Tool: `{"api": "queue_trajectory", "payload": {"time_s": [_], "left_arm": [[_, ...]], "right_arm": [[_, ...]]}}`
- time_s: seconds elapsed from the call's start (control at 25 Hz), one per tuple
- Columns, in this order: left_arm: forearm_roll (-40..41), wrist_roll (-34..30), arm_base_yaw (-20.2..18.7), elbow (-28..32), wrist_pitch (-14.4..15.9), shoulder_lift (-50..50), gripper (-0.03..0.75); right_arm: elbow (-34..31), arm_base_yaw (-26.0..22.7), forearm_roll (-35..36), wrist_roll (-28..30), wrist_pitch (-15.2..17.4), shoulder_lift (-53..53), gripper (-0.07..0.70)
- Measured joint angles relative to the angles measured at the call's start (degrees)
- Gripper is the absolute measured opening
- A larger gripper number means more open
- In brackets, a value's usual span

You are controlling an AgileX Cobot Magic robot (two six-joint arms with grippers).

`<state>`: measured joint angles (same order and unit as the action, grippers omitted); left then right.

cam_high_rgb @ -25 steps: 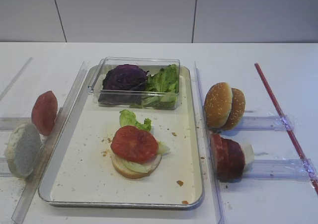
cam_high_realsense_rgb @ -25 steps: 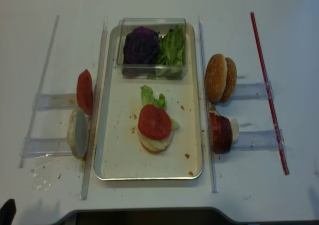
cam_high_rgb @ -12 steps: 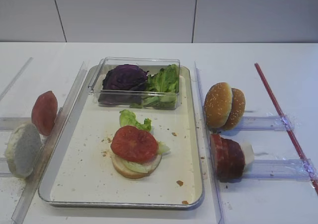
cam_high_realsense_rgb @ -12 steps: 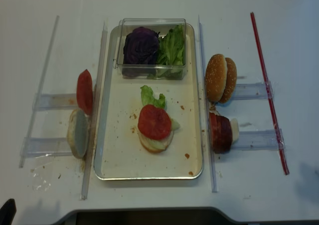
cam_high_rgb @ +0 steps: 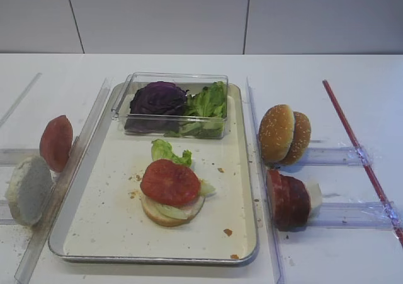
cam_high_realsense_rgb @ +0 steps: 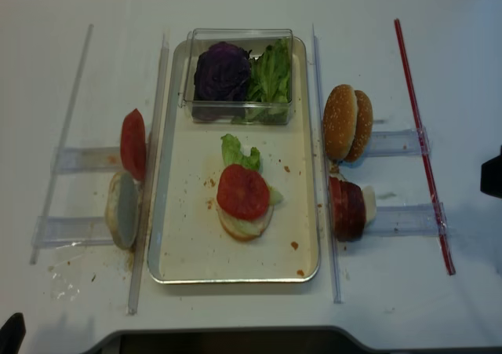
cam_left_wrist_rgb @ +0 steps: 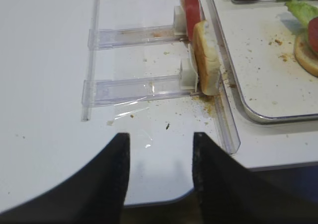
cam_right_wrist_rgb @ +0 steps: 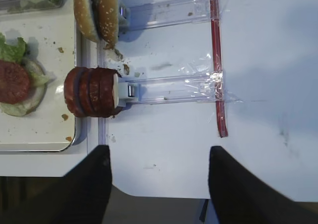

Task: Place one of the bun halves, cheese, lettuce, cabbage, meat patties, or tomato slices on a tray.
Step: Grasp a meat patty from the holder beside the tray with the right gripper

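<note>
Your right end effector (cam_right_wrist_rgb: 156,184) just crept in w/ fingers spread, nothing held, hanging near the meat patties (cam_right_wrist_rgb: 92,92), so prob they're next onto the tray (cam_high_rgb: 113,233).

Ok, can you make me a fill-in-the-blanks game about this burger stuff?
1. The tomato slice on the tray lies on top of a ____ half.
2. The cabbage sits inside a clear plastic ____.
3. The meat patties stand to the ____ of the tray.
4. The right gripper's jaws are ____.

Missing words: bun; box; right; open
</note>
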<state>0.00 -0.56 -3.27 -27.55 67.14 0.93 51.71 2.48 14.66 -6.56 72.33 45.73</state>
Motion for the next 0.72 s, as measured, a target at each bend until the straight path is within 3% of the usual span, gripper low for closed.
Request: {"api": "queue_trajectory", "payload": {"time_s": [0.6, 0.72], "left_arm": [[0.0, 0.0, 0.0, 0.0, 0.0, 0.0, 0.287], [0.0, 0.0, 0.0, 0.0, 0.0, 0.0, 0.287]], "right_arm": [[1.29, 0.0, 7.35, 0.0, -0.35, 8.12, 0.447], [2.42, 2.01, 7.38, -0.15, -0.43, 9.2, 0.447]]}}
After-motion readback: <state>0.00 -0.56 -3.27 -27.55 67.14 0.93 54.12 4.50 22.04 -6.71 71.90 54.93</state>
